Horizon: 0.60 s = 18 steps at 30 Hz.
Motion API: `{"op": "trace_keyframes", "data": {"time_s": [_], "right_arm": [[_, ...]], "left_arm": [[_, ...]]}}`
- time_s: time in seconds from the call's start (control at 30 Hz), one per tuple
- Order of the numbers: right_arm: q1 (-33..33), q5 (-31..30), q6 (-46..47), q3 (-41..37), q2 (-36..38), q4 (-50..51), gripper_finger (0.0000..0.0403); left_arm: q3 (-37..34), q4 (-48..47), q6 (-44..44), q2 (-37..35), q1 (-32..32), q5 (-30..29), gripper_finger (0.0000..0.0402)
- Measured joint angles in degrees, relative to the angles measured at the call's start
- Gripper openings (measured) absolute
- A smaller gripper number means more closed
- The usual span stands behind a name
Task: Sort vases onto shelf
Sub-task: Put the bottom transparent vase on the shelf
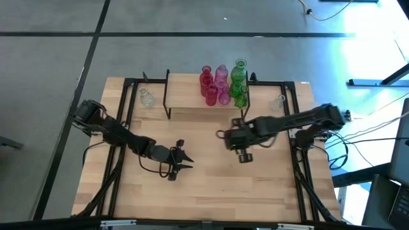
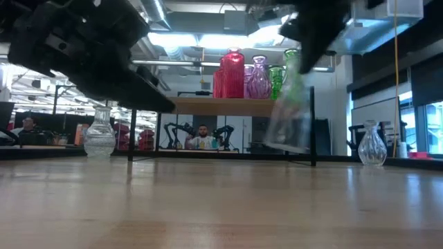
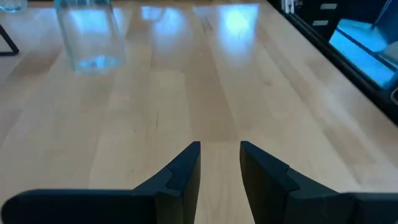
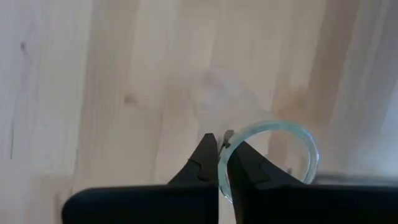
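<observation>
High view: shelf [image 1: 192,115] at the far middle of the table [image 1: 211,185], with a tight cluster of pink, red and green vases [image 1: 222,84] on its right end; one clear vase [image 1: 146,98] stands on the table by the far-left corner, another clear vase [image 1: 278,102] by the far-right corner. Right gripper [image 1: 243,153] is over mid-table in front of the shelf, pointing down; left gripper [image 1: 182,160] waits low over the table left of centre. Low view: a clear vase held off the wood [image 2: 287,114], hanging from the right arm in front of the shelf's right leg, looks blurred and slightly tilted; the coloured vases sit on the board behind it. Left wrist view: left gripper [image 3: 220,165] has its fingers a narrow gap apart, nothing between them, bare wood ahead, the held vase's base [image 3: 90,34] farther off. Right wrist view: right gripper [image 4: 222,158] is clenched on the thin glass rim of the held clear vase [image 4: 273,146], pinching just the lip wall, with one finger inside the mouth and one outside. Risks, as I judge them: a rim pinch on smooth glass is weak, so the vase can swing, rotate or slip out in transit; a swinging base could clip the shelf edge or leg; the crowded right end leaves little room, so setting down there could knock neighbours over.
</observation>
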<state>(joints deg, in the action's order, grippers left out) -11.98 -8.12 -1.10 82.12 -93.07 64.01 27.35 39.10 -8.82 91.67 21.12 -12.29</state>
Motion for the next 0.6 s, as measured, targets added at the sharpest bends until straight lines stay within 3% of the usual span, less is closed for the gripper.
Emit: {"op": "trace_keyframes", "data": {"time_s": [0.17,0.37,0.6], "right_arm": [[0.17,1.58,-8.80,12.04,-9.97,0.60,0.0002],[1.12,8.51,-13.32,23.66,-18.89,1.86,0.0002],[2.35,11.39,-14.15,27.35,-23.11,2.53,0.0002]], "left_arm": [[0.03,-12.92,-1.88,-8.06,0.71,-0.10,0.0105],[0.07,-24.97,-4.94,-15.17,4.01,-1.11,0.0105],[0.02,-28.11,-6.03,-16.36,7.35,-4.97,0.0105]]}}
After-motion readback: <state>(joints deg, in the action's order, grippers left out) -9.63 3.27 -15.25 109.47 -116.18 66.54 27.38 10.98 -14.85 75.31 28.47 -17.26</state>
